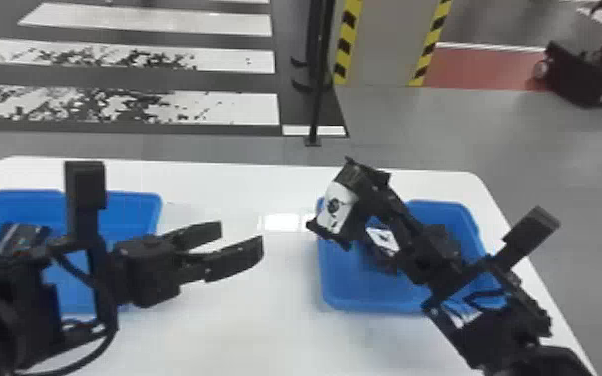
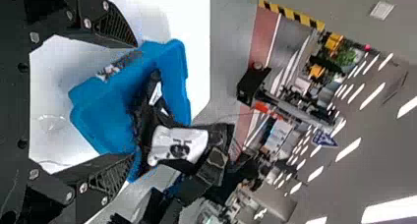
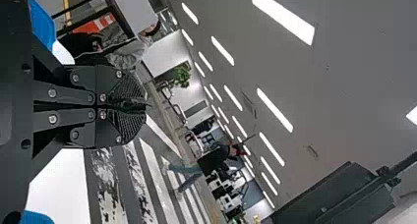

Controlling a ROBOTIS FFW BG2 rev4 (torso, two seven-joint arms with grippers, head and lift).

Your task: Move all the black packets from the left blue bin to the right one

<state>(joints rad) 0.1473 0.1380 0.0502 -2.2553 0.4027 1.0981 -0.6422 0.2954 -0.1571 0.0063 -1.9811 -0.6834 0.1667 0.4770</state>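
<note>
the right claw (image 1: 371, 201) grips a packet (image 1: 335, 210) by the right bin (image 1: 365, 295); the left claw (image 1: 241, 239) gapes over the bench (image 1: 245, 330).

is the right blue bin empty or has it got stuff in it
Not empty: a black packet with a white label lies inside the right blue bin.
</note>
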